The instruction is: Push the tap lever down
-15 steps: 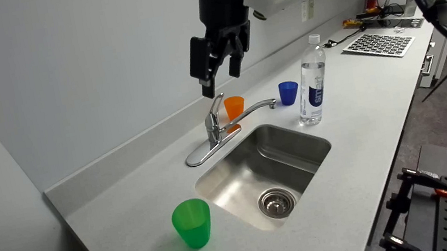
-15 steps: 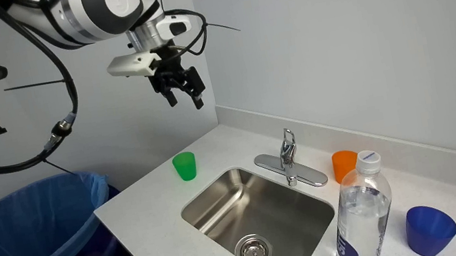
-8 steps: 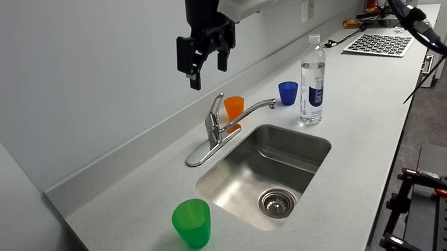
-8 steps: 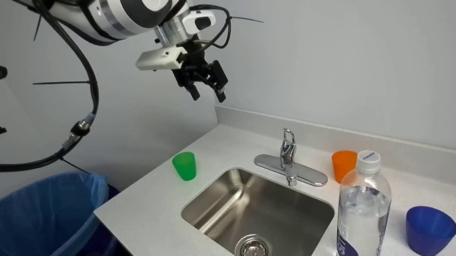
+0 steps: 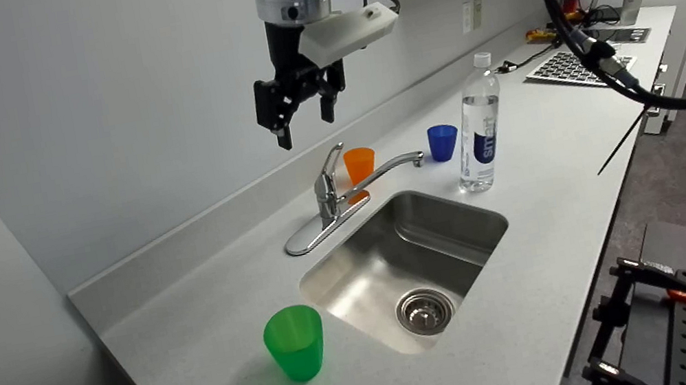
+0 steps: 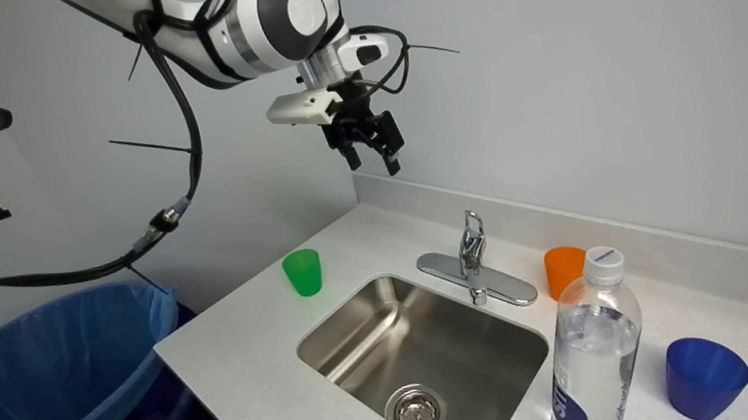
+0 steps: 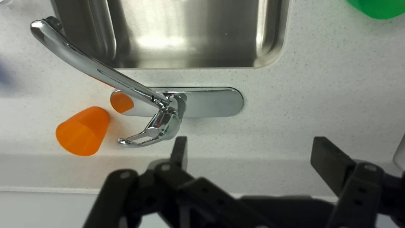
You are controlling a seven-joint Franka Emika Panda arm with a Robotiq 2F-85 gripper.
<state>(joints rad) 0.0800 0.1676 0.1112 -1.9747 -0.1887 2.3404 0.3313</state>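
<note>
The tap lever point(image 5: 332, 158) is a short chrome loop handle that tilts up from the top of the faucet body point(image 5: 325, 194). It also shows in an exterior view point(image 6: 473, 233) and in the wrist view point(image 7: 128, 142), left of the fingers. The chrome spout point(image 7: 95, 68) reaches over the sink's edge. My gripper point(image 5: 306, 127) is open and empty, in the air above the counter and higher than the lever, apart from it in both exterior views point(image 6: 374, 164). In the wrist view the gripper point(image 7: 250, 147) has its fingers wide apart, the left fingertip just right of the faucet body.
An orange cup point(image 7: 83, 131) stands close beside the faucet. A steel sink point(image 5: 364, 279) lies in front. A water bottle point(image 5: 480, 135), a blue cup point(image 5: 443, 143) and a green cup point(image 5: 296, 343) stand on the counter. The back wall point(image 6: 554, 93) rises close behind the faucet.
My gripper has moved toward the back wall and the faucet, and it has lowered slightly in the last half second. It has stayed open. The lever, cups and bottle have not moved.
</note>
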